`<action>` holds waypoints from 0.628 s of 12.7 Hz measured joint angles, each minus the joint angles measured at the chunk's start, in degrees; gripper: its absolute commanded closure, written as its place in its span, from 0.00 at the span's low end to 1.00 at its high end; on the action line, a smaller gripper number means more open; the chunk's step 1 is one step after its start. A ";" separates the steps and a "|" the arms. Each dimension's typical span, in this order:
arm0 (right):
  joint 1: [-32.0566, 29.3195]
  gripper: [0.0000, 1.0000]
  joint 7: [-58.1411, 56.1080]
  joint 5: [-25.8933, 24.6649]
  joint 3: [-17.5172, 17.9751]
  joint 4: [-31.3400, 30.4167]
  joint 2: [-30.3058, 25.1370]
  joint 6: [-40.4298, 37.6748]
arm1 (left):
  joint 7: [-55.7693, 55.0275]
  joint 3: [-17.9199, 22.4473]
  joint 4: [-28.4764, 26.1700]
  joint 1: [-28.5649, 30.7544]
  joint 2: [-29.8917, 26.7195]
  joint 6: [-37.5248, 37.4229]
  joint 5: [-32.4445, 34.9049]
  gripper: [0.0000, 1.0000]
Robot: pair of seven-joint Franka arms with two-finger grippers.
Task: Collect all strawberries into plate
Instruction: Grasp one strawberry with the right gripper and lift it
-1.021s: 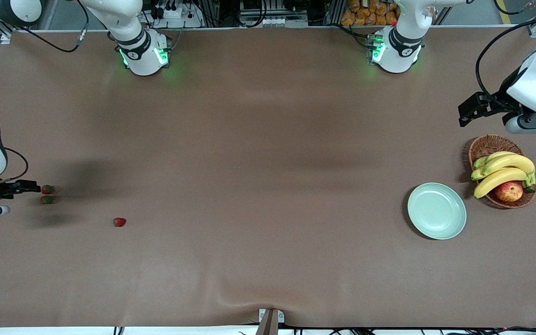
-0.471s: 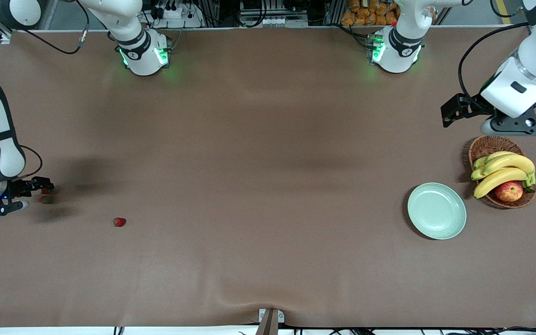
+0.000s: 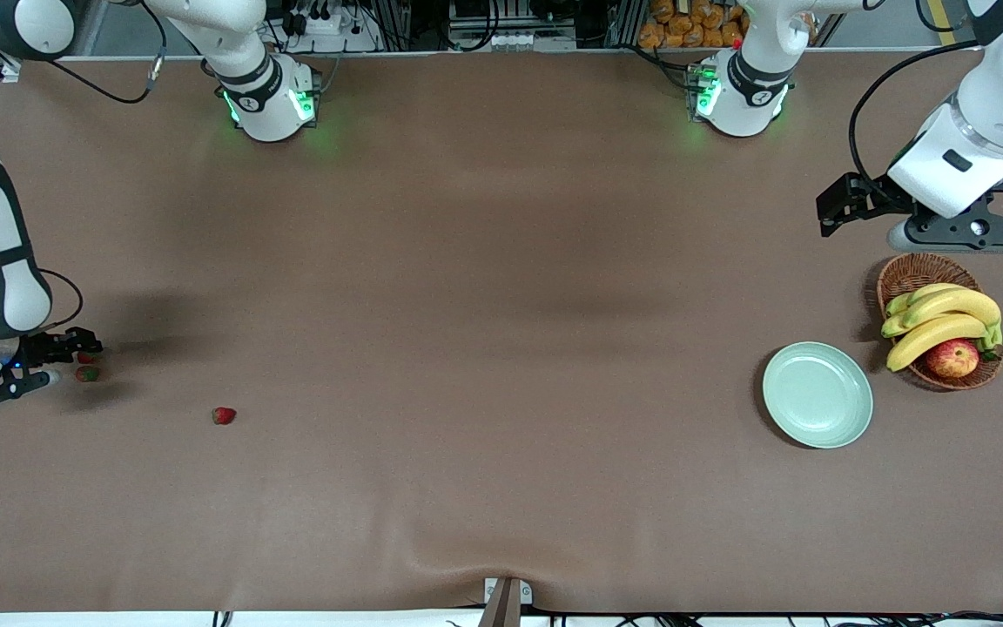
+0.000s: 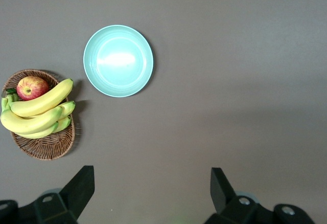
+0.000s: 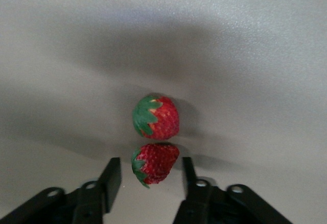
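Observation:
Three strawberries lie toward the right arm's end of the table. My right gripper (image 3: 82, 348) is low over one strawberry (image 3: 84, 358), which it partly hides. In the right wrist view that berry (image 5: 155, 165) sits between my fingertips (image 5: 111, 175), jaws narrowed around it with a thin gap on each side. A second strawberry (image 3: 88, 374) (image 5: 156, 117) lies just beside it, nearer the front camera. The third strawberry (image 3: 223, 415) lies alone, nearer the table's middle. The pale green plate (image 3: 817, 394) (image 4: 118, 60) has nothing in it. My left gripper (image 3: 959, 233) (image 4: 152, 178) hangs open, high above the table beside the basket.
A wicker basket (image 3: 909, 274) (image 4: 43, 147) with bananas (image 3: 941, 318) and an apple (image 3: 952, 357) stands next to the plate at the left arm's end. A ridge in the brown cloth (image 3: 501, 557) shows near the front edge.
My right gripper came down over the strawberry and its jaws narrowed around it. The left arm shifted slightly toward the middle of the table.

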 measured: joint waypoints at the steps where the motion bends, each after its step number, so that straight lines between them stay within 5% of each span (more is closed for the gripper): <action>1: 0.00 0.83 -0.04 0.00 0.03 -0.02 0.00 0.03 | 0.00 0.01 0.00 0.01 0.00 0.25 0.00 0.00; 3: 0.00 1.00 -0.15 0.00 0.22 0.07 -0.11 0.01 | 0.00 0.02 0.00 0.01 0.00 0.59 0.00 0.00; 8: 0.34 1.00 -0.51 0.00 1.22 3.02 -0.34 -4.33 | 0.04 0.38 0.00 0.53 0.00 0.71 0.00 0.00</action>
